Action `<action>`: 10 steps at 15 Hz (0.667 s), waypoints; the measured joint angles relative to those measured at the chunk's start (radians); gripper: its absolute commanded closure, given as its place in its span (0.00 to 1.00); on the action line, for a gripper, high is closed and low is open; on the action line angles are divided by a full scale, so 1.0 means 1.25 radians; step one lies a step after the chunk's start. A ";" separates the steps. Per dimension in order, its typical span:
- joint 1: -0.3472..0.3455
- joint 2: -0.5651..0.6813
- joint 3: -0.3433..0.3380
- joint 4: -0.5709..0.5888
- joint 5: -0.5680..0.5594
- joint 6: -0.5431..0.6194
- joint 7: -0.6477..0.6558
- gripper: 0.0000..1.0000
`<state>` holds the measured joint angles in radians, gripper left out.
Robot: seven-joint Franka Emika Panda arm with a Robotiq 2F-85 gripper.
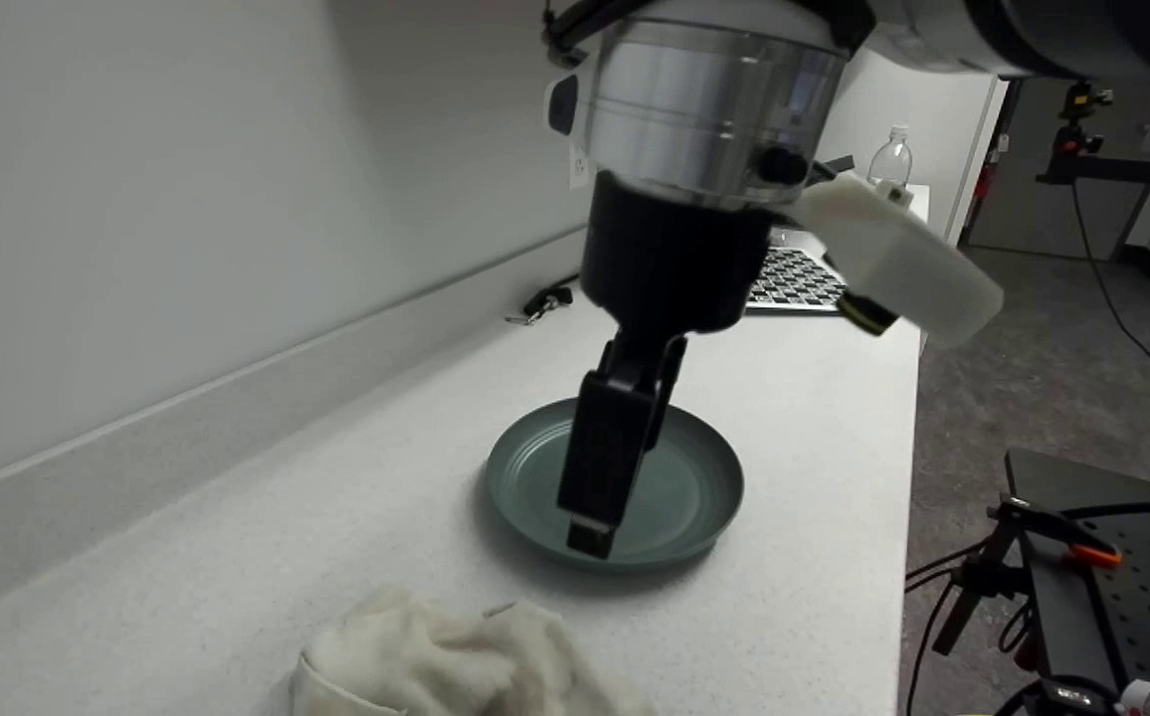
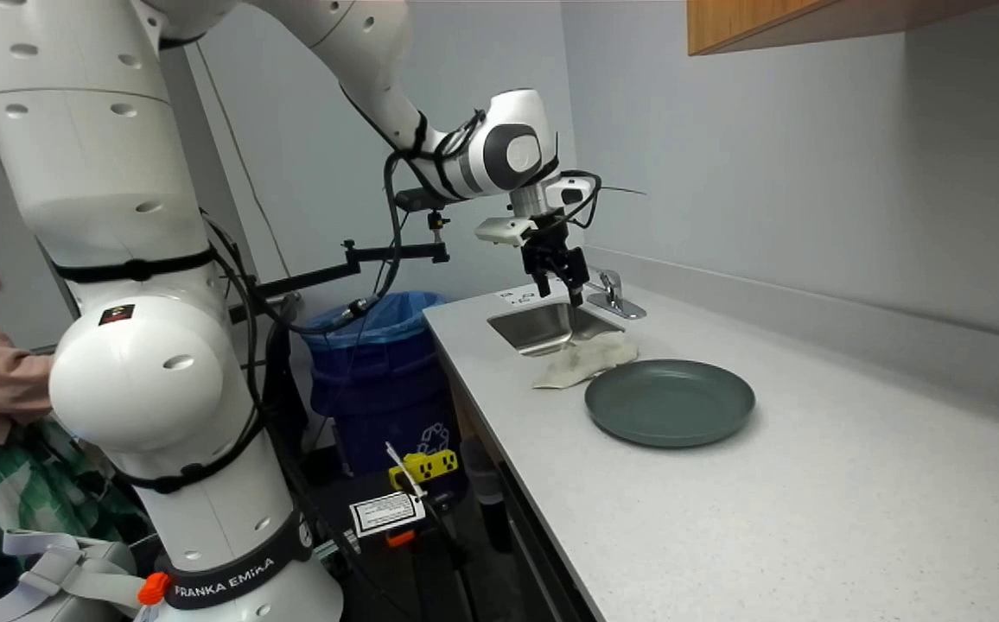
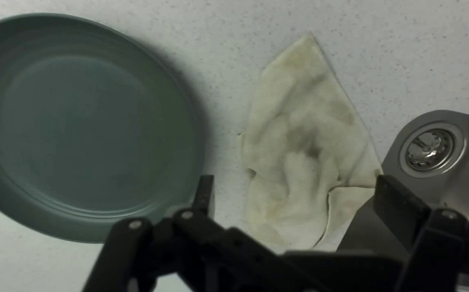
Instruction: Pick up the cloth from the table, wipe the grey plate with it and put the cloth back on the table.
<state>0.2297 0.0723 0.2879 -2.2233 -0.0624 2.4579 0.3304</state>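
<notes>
A crumpled, stained off-white cloth (image 3: 299, 142) lies on the white countertop (image 2: 767, 536) between the plate and the sink. It also shows in both exterior views (image 1: 456, 661) (image 2: 588, 359). The round grey-green plate (image 3: 84, 134) lies flat beside the cloth and carries nothing; it also shows in both exterior views (image 1: 689, 497) (image 2: 671, 404). My gripper (image 3: 300, 196) is open and empty above the cloth, its fingers apart on either side of it in the wrist view. In an exterior view the gripper (image 2: 559, 292) hangs well above the counter, near the sink.
A steel sink (image 2: 512, 333) with a faucet (image 2: 614, 298) adjoins the cloth, whose side reaches the sink edge. A wall runs along the counter's back. A keyboard-like object (image 1: 796, 280) and a clear bottle (image 1: 891, 159) stand farther along. A wooden cabinet (image 2: 793, 22) hangs above.
</notes>
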 measured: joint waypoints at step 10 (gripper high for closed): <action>0.028 0.121 -0.002 0.086 -0.001 0.001 0.023 0.00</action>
<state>0.2651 0.2235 0.2858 -2.1153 -0.0641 2.4589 0.3586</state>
